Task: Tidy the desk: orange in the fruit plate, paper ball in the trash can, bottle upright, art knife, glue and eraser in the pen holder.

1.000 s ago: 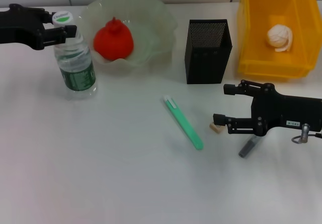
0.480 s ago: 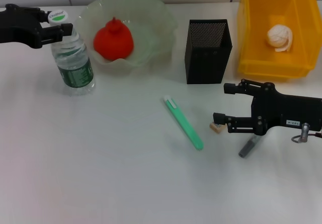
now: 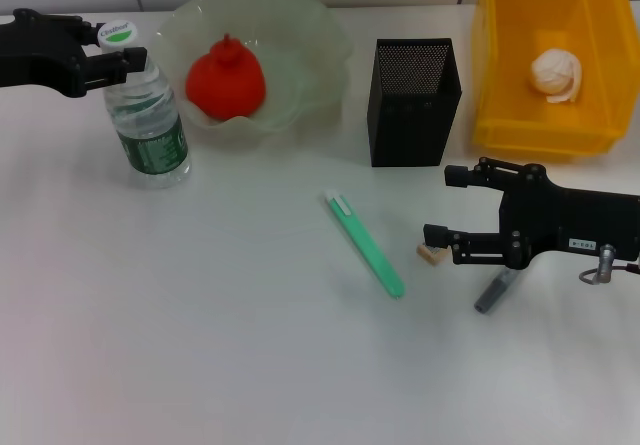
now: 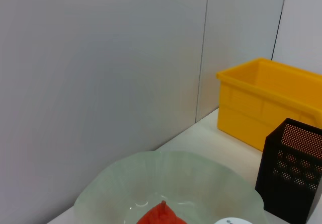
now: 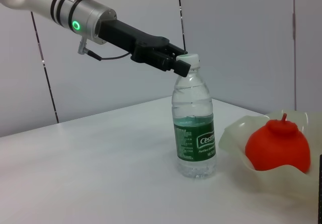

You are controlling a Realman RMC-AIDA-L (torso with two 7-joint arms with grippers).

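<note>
On the white bench (image 3: 220,345), the tiny beige eraser block (image 3: 431,255) lies just beyond the tips of the right tool (image 3: 440,208), whose jaws are spread and empty. It is judged light and stiff, best pinched across its short sides. Farther back, the small clear plastic water bottle (image 3: 146,115) stands upright, its cap at the left tool (image 3: 118,52); that tool grips the bottle. The red-orange fruit (image 3: 226,80) sits in the pale-green glass bowl (image 3: 310,25), and the crumpled paper ball (image 3: 555,73) in the yellow bin (image 3: 500,95).
</note>
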